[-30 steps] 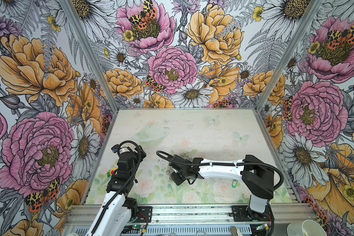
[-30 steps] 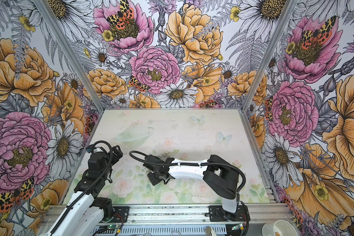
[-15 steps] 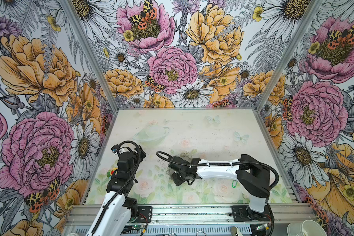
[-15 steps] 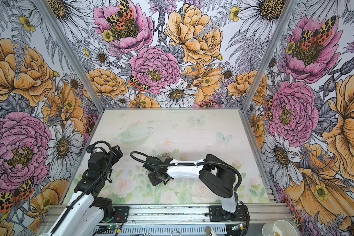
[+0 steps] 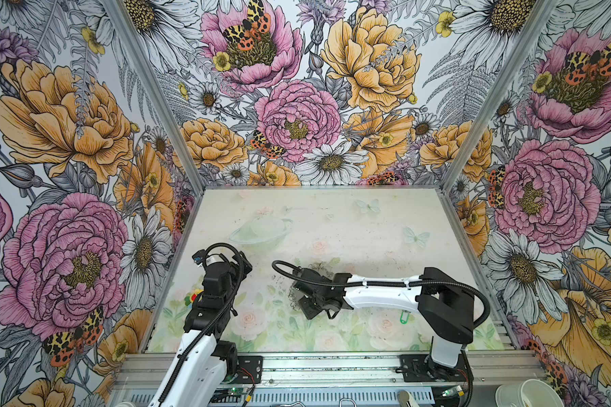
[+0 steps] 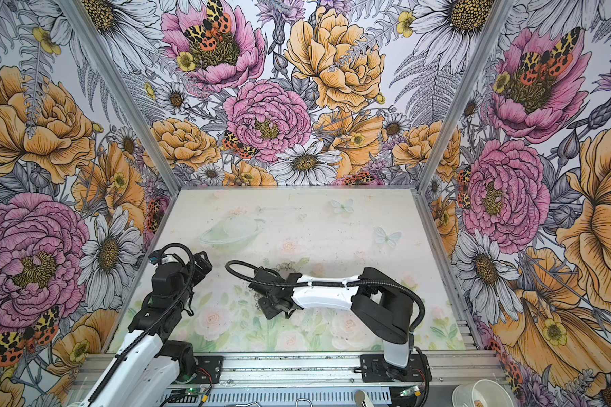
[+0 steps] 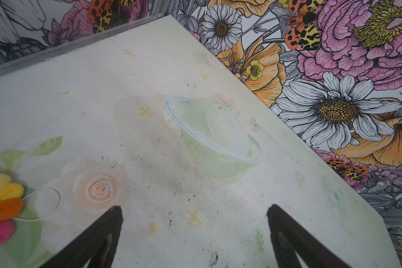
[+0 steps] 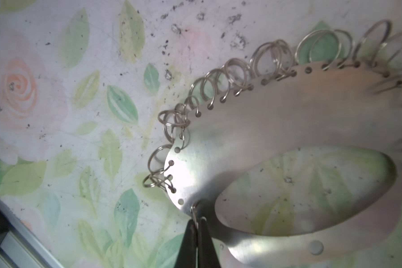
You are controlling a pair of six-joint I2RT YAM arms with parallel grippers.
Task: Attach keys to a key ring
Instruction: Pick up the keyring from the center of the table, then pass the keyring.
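Note:
The key ring [image 8: 253,130] is a flat grey horseshoe plate with small silver wire rings [image 8: 232,72] along its outer edge. It fills the right wrist view, lying on the table. My right gripper [image 8: 197,220] is shut on one wire ring at the tip of the plate. In both top views the right gripper [image 5: 302,299] [image 6: 267,306] sits low at mid table, covering most of the key ring [image 5: 320,265]. One key's green tag [image 5: 404,318] peeks out under the right arm. My left gripper [image 7: 194,213] hangs open over bare table at the left, holding nothing.
A bunch of coloured pom-poms [image 7: 0,199] [image 5: 193,297] on a thin white loop lies by the left arm near the left wall. Flowered walls close in three sides. A white cup [image 5: 522,393] stands outside the front rail at the right.
The right gripper's jaws have closed onto a wire ring of the key ring, and the right arm has shifted slightly right. The left arm has not moved.

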